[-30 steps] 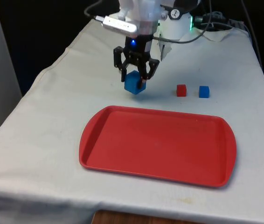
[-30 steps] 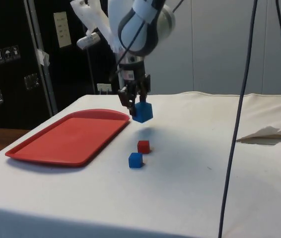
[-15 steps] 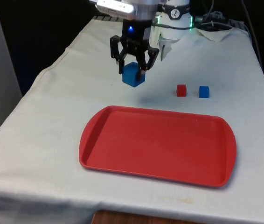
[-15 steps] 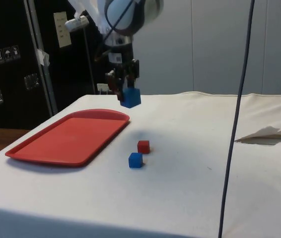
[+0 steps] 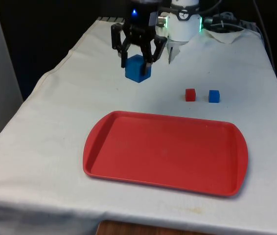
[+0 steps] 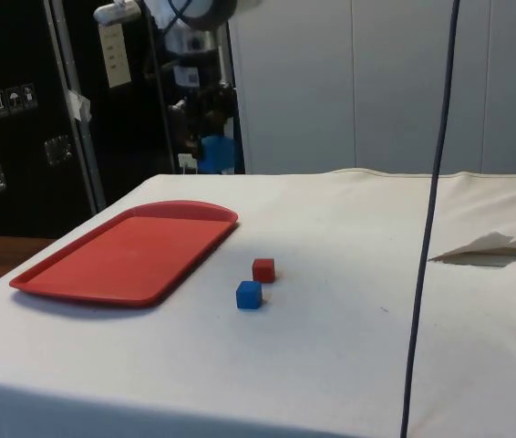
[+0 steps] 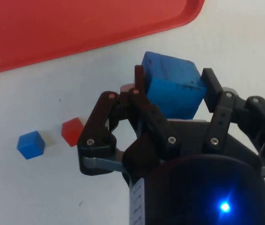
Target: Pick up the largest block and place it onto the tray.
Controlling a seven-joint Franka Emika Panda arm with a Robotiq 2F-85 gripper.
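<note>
In the front view, the gripper [image 5: 138, 55] hung above the white cloth [image 5: 55, 117] with its black fingers [image 5: 124, 55] closed on the large blue block [image 5: 137, 68], which it held clear of the table. The red tray [image 5: 165, 152] lay flat toward six o'clock from the block, well apart from it. Toward four o'clock from the block sat the small red block [image 5: 190, 95] and, just beside it, the small blue block [image 5: 214, 96], both beyond the tray's far edge.
</note>
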